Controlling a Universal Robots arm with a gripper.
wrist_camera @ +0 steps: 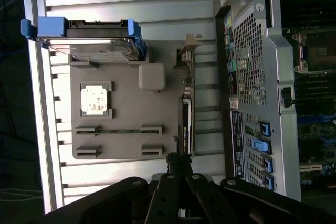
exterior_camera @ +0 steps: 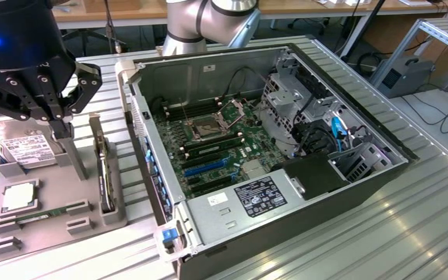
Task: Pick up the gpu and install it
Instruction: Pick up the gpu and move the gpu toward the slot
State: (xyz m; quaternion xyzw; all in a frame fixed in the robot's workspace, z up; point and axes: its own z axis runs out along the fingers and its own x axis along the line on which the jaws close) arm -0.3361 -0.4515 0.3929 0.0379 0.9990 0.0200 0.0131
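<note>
The gpu (exterior_camera: pixel 103 169) stands on edge in a slot of the grey holder (exterior_camera: pixel 53 224), on the side nearest the open computer case (exterior_camera: pixel 317 221). It is a thin dark card with a pale metal bracket at one end. In the wrist view the gpu (wrist_camera: pixel 187 114) runs lengthwise along the grey holder (wrist_camera: pixel 126 114), right beyond my fingertips. My gripper (exterior_camera: pixel 56 115) hangs above the holder, a little toward the exterior view's left of the card, shut with nothing in it. The wrist view has the gripper (wrist_camera: pixel 178 160) with its tips together, clear of the card's near end.
The holder also carries a silver hard drive (exterior_camera: pixel 25 149), a CPU chip (exterior_camera: pixel 18 195) and a green RAM stick (exterior_camera: pixel 41 214). The case lies open with its motherboard (exterior_camera: pixel 216 151) and expansion slots (exterior_camera: pixel 200 169) exposed. A slatted metal table (exterior_camera: pixel 380 233) lies underneath.
</note>
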